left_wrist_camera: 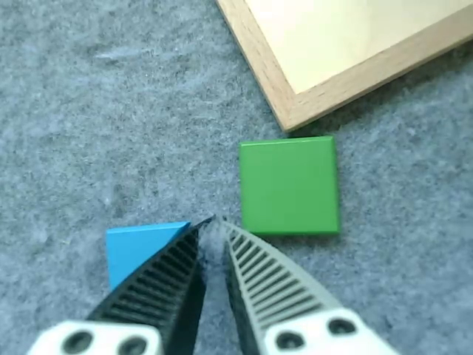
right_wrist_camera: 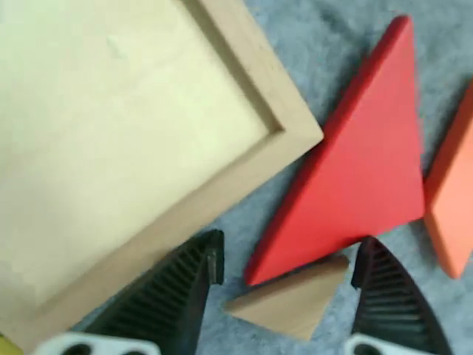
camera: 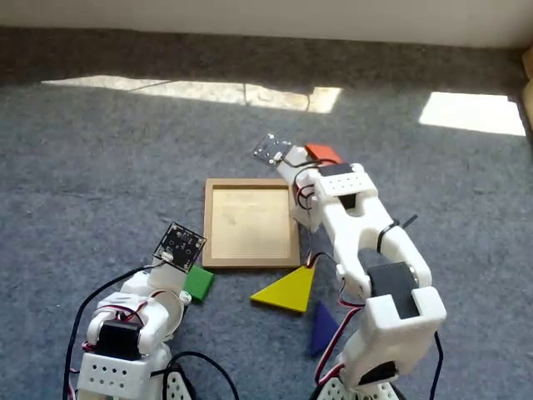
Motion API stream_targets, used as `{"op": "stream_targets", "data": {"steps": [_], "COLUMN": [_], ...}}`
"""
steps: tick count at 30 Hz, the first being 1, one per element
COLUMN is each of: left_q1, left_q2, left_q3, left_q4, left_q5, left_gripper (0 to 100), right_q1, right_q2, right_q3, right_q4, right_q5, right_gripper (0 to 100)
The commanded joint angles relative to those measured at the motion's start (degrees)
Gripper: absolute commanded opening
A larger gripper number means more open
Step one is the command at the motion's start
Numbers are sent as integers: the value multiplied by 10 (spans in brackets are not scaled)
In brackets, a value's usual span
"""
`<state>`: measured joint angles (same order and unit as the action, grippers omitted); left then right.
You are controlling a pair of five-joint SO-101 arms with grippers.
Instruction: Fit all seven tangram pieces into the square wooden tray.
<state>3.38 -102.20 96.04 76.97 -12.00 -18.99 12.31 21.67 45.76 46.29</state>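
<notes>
Left gripper [left_wrist_camera: 213, 226] fingertips pinched together over carpet; right gripper [right_wrist_camera: 288, 260] spread wide by the tray corner.
I see my left fingers meeting between the green square [left_wrist_camera: 290, 185] and light blue triangle [left_wrist_camera: 139, 248], near a corner of the square wooden tray [left_wrist_camera: 270, 66]. My right fingers straddle a tan wooden triangle [right_wrist_camera: 290, 300] touching the red triangle [right_wrist_camera: 358, 174], with an orange piece [right_wrist_camera: 449, 203] just beside it. A yellow triangle [camera: 288, 292] and dark blue piece [camera: 323, 327] lie on grey carpet [camera: 125, 150].

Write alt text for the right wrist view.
The open right gripper straddles a small tan triangle and the tip of a red triangle on gray carpet. Beside them are a corner of the wooden tray and an orange piece.
</notes>
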Motion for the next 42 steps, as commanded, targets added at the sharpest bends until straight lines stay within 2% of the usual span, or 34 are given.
{"op": "stream_targets", "data": {"steps": [1, 4, 6, 13, 15, 17, 22, 34, 42], "left_q1": [6, 6, 6, 6, 6, 6, 6, 6, 6], "left_q2": [-20, -20, -20, -20, -20, -20, -20, -20, -20], "left_q3": [10, 10, 10, 10, 10, 10, 10, 10, 10], "left_q4": [4, 4, 4, 4, 4, 4, 4, 4, 4], "left_q5": [-5, -5, -5, -5, -5, -5, -5, -5, -5], "left_gripper": [7, 7, 7, 7, 7, 7, 7, 7, 7], "right_q1": [10, 19, 23, 44, 45, 44, 28, 16, 22], "right_q2": [-5, -5, -5, -20, -43, -65, -75, 47, 49], "right_q3": [-26, -24, -24, -29, -29, -29, -57, -177, -212], "right_q4": [-34, -45, -45, -43, -43, -42, -8, -5, -42], "right_q5": [5, 5, 5, 0, -21, -68, -152, -171, -324], "right_gripper": [231, 140, 113, 112, 114, 142, 330, 335, 335]}}
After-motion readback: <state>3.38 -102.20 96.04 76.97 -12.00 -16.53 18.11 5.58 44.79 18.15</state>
